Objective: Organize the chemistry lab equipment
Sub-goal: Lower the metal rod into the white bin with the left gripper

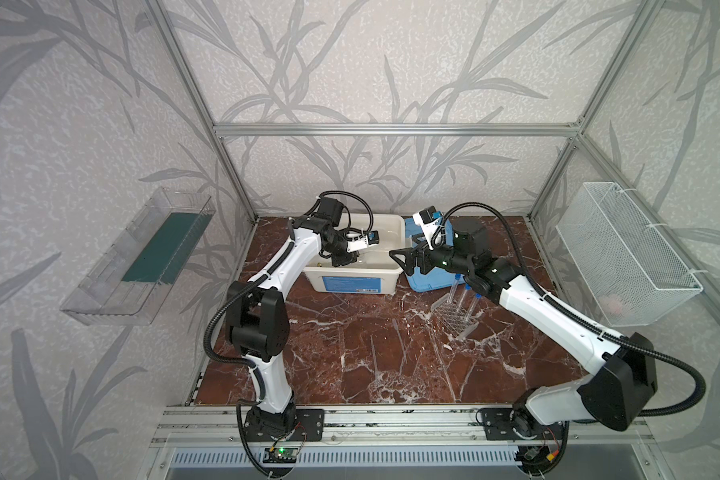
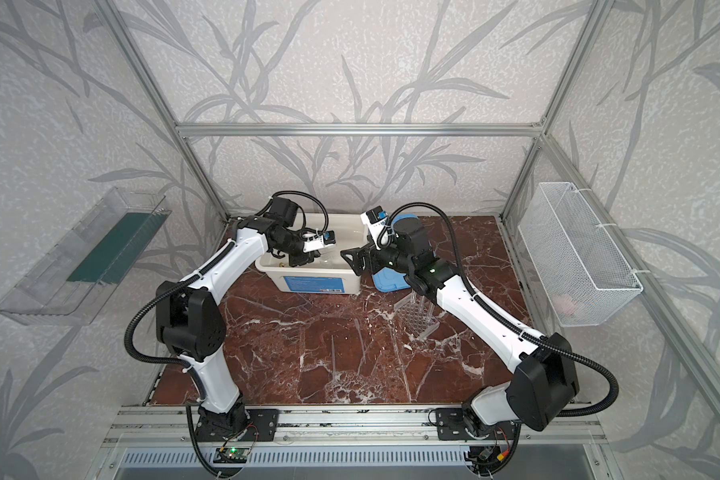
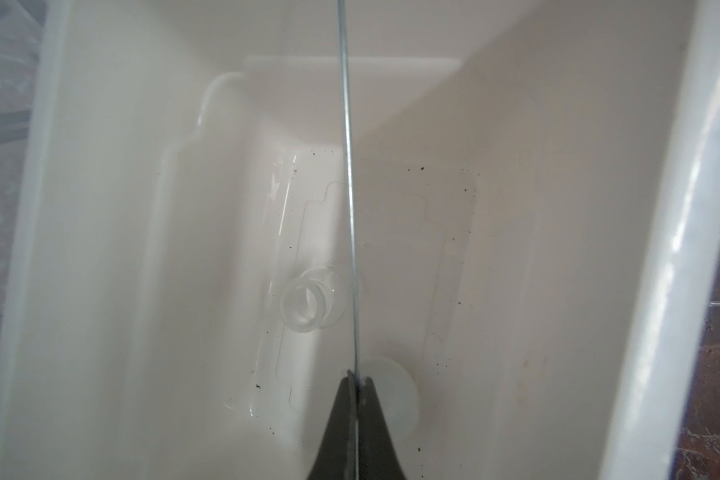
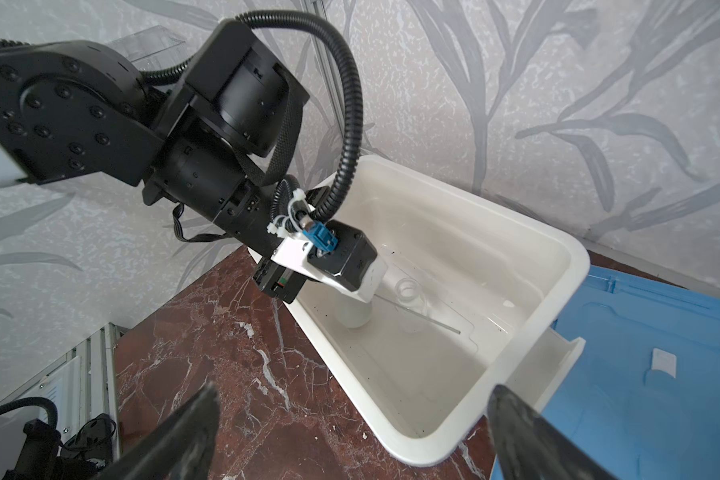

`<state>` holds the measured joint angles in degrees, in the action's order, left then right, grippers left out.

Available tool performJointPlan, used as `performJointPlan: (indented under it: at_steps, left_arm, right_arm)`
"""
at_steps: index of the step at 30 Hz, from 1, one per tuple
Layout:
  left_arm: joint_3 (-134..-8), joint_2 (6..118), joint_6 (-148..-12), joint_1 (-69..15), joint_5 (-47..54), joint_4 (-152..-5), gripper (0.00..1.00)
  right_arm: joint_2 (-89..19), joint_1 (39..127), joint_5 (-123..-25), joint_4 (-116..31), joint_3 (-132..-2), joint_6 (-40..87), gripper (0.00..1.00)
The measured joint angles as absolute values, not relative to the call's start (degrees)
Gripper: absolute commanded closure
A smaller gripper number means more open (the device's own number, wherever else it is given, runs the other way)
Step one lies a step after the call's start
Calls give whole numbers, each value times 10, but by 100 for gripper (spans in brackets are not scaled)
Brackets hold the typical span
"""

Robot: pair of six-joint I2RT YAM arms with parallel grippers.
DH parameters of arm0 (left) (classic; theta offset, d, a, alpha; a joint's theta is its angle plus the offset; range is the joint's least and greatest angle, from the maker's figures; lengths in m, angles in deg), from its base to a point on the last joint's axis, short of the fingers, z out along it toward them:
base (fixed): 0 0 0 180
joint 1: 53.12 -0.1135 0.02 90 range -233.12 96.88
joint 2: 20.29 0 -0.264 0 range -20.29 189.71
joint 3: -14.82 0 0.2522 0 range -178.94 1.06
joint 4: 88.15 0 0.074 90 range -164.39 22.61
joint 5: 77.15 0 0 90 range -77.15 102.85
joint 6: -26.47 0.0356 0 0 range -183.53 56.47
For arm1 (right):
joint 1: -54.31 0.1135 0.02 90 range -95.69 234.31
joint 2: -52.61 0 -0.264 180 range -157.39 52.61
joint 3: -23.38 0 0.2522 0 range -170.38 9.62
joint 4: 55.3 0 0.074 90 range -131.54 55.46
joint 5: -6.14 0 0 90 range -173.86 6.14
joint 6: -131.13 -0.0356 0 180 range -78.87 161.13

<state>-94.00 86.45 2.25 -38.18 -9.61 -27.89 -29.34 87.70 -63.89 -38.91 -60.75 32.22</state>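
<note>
1. Table (image 1: 350,357): the near and middle parts carry no task item except the rack.
2. Rack (image 1: 454,322): we find it right of centre, partly under the right forearm. Three tubes (image 1: 454,290) stand tilted in it, blue caps up.
3. Tub (image 1: 316,283): it sits open at the back of the table, near the middle. The blue lid (image 1: 422,281) lies flat just beside it, on its right.
4. Right gripper (image 4: 352,392): the jaws stand wide apart and hold nothing. In both top views it hovers above the right end of the tub, next to the lid.
5. Left gripper (image 3: 356,378): it reaches down into the tub. The jaws are pressed together on a thin clear rod (image 3: 348,187), which runs on from the fingertips along the length of the tub.
6. Jar (image 3: 308,303): it stands upright on the tub floor, just beside the line of the rod.
7. Dish (image 3: 391,384): it rests on the tub floor, partly hidden behind the left fingertips.
</note>
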Motion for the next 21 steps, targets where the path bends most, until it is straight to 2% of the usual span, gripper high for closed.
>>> performJointPlan:
  at_steps: [13, 21]
  left_arm:
    - [-957, 911, 55, -366, -50, -277, 100]
    - [-998, 985, 60, -358, -18, -255, 100]
  right_arm:
    - [-296, 875, -642, -394, -597, 317, 3]
    - [-356, 873, -624, -361, -639, 322, 6]
